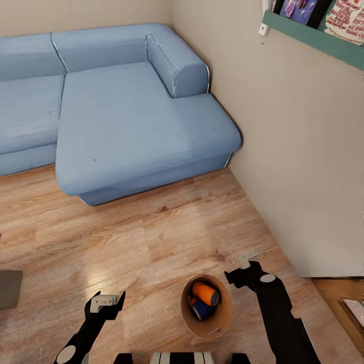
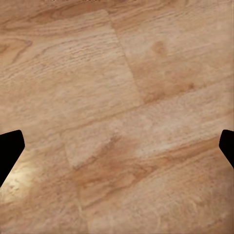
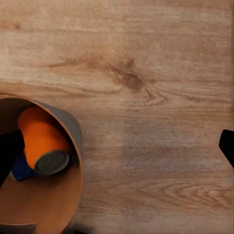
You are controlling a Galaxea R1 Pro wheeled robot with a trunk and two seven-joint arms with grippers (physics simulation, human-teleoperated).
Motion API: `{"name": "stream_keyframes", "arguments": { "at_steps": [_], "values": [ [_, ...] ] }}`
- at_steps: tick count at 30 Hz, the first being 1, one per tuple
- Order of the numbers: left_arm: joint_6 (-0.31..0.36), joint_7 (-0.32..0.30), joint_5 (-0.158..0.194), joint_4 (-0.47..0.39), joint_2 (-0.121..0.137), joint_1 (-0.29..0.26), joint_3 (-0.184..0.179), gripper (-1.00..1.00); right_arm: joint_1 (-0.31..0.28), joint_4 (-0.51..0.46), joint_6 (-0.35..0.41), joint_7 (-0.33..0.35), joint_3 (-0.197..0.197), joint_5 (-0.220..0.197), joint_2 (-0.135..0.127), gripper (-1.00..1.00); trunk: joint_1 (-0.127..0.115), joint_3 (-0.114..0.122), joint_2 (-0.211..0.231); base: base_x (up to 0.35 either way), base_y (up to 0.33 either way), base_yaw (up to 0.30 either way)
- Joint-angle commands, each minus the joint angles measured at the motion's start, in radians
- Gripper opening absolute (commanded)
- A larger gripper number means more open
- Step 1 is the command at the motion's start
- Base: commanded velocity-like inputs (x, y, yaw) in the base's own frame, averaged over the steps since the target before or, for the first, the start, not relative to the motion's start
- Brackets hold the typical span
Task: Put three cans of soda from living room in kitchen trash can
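Fingers (image 2: 9, 151) on our left gripper (image 1: 106, 302) are spread over bare wood floor (image 1: 151, 237), pinching nothing; our right gripper (image 1: 246, 260) is spread too, just beside the tash can (image 1: 223, 316). It's holding the orange can (image 1: 205, 293) and blue can (image 1: 200, 309). There's a third in it too, orange-red, beneath the orange one.

I'm in the living room of a home: a light blue corner sofa (image 1: 121, 106) sits against beige walls (image 1: 298, 151) on a warm wood-plank floor (image 1: 151, 237), and a teal wall shelf (image 1: 313, 35) holds propped-up books or prints.
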Motion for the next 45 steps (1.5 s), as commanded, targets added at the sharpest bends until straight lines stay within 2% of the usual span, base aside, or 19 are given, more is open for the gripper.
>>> {"name": "stream_keyframes", "arguments": {
  "at_steps": [1, 9, 24, 27, 29, 34, 35, 38, 40, 45],
  "values": [
    [0.0, 0.0, 0.0, 0.0, 0.0, 0.0, 0.0, 1.0, 0.003, -0.005, -0.002, 0.0, 0.001, -0.001, 0.0, 1.0, -0.004, 0.003, 0.007, 0.0, 0.0, 0.0],
    [0.0, -0.001, 0.0, 0.0, 0.0, 0.0, 0.0, 1.0, 0.046, -0.06, -0.074, 0.0, 0.007, -0.007, 0.001, 1.0, -0.035, 0.028, 0.063, 0.0, 0.0, 0.0],
    [0.001, -0.005, 0.001, -0.001, 0.001, 0.0, -0.003, 1.0, 0.058, -0.09, -0.093, 0.001, -0.003, -0.007, -0.005, 1.0, -0.092, 0.075, 0.168, 0.0, 0.0, 0.0],
    [0.002, -0.007, 0.001, -0.002, 0.001, 0.0, -0.01, 1.0, 0.093, -0.106, -0.099, 0.007, -0.034, -0.013, -0.013, 1.0, -0.104, 0.085, 0.189, 0.0, 0.0, 0.0],
    [0.003, -0.007, 0.001, -0.002, 0.001, 0.0, -0.018, 1.0, 0.116, -0.107, -0.12, 0.011, -0.068, -0.033, -0.017, 1.0, -0.111, 0.091, 0.203, 0.0, 0.0, 0.0],
    [0.007, -0.007, 0.0, -0.002, 0.003, 0.0, -0.047, 1.0, 0.169, -0.105, -0.231, 0.019, -0.138, -0.097, -0.023, 1.0, -0.13, 0.107, 0.238, 0.0, 0.0, 0.0],
    [0.009, -0.007, -0.001, -0.002, 0.003, 0.0, -0.061, 1.0, 0.212, -0.09, -0.289, 0.022, -0.162, -0.119, -0.026, 1.0, -0.134, 0.11, 0.245, 0.0, 0.0, 0.0],
    [0.01, -0.007, -0.001, -0.001, 0.002, 0.001, -0.066, 1.0, 0.248, -0.069, -0.318, 0.022, -0.181, -0.127, -0.032, 1.0, -0.146, 0.119, 0.266, 0.0, 0.0, 0.0],
    [0.008, -0.006, -0.003, 0.001, 0.003, 0.002, -0.068, 1.0, 0.273, -0.039, -0.36, 0.023, -0.2, -0.134, -0.046, 1.0, -0.153, 0.125, 0.28, 0.0, 0.0, 0.0],
    [0.004, -0.006, -0.004, 0.033, 0.008, 0.009, -0.07, 1.0, 0.293, 0.027, -0.444, 0.024, -0.254, -0.139, -0.066, 1.0, -0.173, 0.141, 0.315, 0.0, 0.0, 0.0]
  ]
}}
